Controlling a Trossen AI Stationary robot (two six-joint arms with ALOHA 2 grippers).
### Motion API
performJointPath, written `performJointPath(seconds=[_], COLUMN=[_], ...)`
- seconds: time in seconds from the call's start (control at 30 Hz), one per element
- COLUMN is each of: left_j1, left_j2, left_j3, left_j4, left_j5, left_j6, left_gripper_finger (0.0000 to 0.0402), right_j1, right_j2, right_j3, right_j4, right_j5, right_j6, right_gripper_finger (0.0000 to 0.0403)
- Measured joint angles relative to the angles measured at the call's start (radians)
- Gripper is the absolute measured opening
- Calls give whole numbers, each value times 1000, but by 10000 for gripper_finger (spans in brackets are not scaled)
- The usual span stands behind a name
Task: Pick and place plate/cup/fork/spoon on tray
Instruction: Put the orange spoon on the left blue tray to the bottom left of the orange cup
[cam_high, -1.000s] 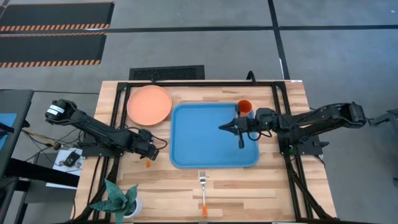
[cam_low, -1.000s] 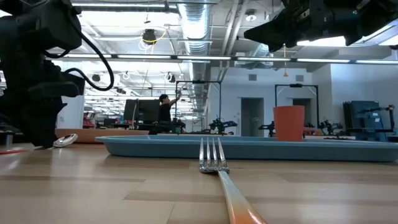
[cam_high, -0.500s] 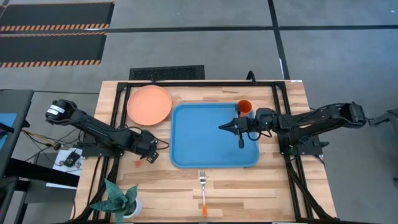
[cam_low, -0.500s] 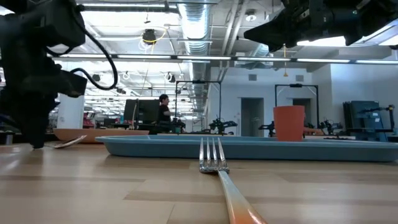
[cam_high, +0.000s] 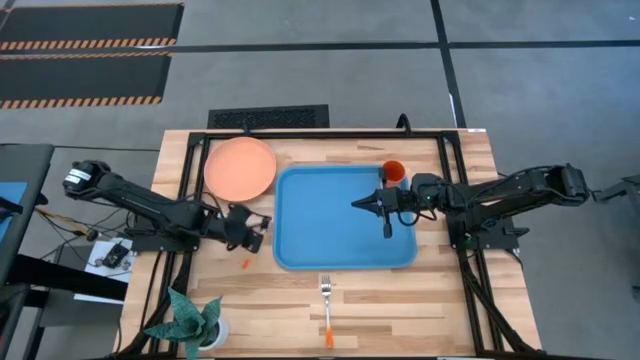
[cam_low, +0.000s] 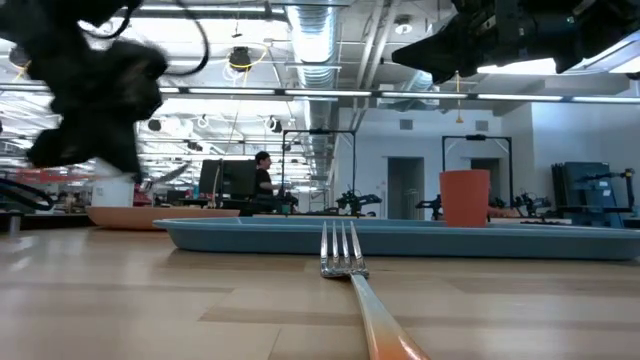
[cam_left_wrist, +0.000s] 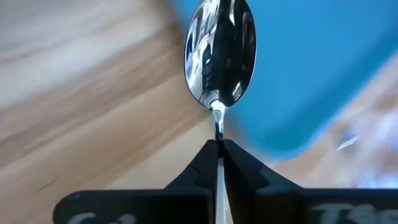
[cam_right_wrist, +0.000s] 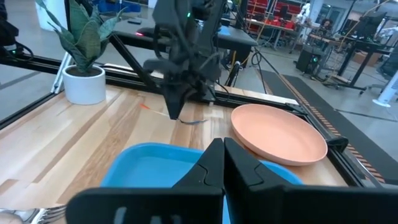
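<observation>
My left gripper (cam_high: 255, 230) hangs left of the blue tray (cam_high: 345, 250), near its near-left corner, shut on the spoon (cam_left_wrist: 221, 50). The spoon's silver bowl sticks out past the fingertips. Its orange handle end (cam_high: 246, 265) shows on the near side of the gripper. The salmon plate (cam_high: 240, 167) lies on the table beyond the tray's far-left corner. The orange cup (cam_high: 394, 172) stands in the tray's far-right corner. The fork (cam_high: 326, 300) lies on the table in front of the tray. My right gripper (cam_high: 358, 205) hovers shut over the tray, holding nothing. My left gripper pinches the spoon's thin metal neck (cam_left_wrist: 217, 121), just behind the bowl, between its two fingertips (cam_left_wrist: 239, 158). The spoon runs along the fingers with the bowl ahead of them. It is lifted clear of the table.
A potted plant (cam_high: 195, 322) stands at the table's near-left corner. Black frame rails (cam_high: 185, 180) run along the table's left and right sides. Bare wood lies between the tray's left rim and the left rail.
My left gripper has risen from the table and gone a little toward the tray, taking the spoon with it. The spoon lay with its bowl on the wood and now hangs clear. Its orange handle end has swung about. My right arm has kept still.
</observation>
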Motion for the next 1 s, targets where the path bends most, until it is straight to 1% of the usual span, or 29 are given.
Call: performJointPath(seconds=[0.17, 0.27, 0.33, 0.4, 0.6, 0.67, 0.73, 0.83, 0.93, 1.0], left_j1=[65, 131, 180, 221, 284, 305, 318, 330, 335, 334], left_j2=[55, 113, 149, 190, 287, 323, 365, 435, 473, 473], left_j3=[2, 2, 5, 29, 142, 167, 175, 178, 179, 179], left_j4=[222, 331, 369, 364, 357, 365, 358, 355, 363, 356], left_j5=[-120, -146, -133, -119, -151, -123, -88, -64, -73, -89], left_j6=[42, 81, 114, 139, 229, 247, 250, 233, 211, 207], left_gripper_finger=[0, 0, 0, 0, 3, 3, 4, 4, 7, 12], right_j1=[2, 2, 2, 2, 2, 1, 1, 1, 1, 1], right_j2=[0, 0, 0, 0, 0, 0, 0, 0, 0, 0], right_j3=[0, 0, 0, 0, 0, 0, 0, 0, 0, 0], right_j4=[3, 3, 3, 3, 3, 3, 3, 3, 3, 3], right_j5=[2, 2, 2, 2, 2, 2, 2, 2, 2, 2], right_j6=[3, 8, 8, 8, 8, 8, 8, 8, 8, 8], right_gripper_finger=[15, 15, 15, 15, 15, 15, 15, 15, 15, 15])
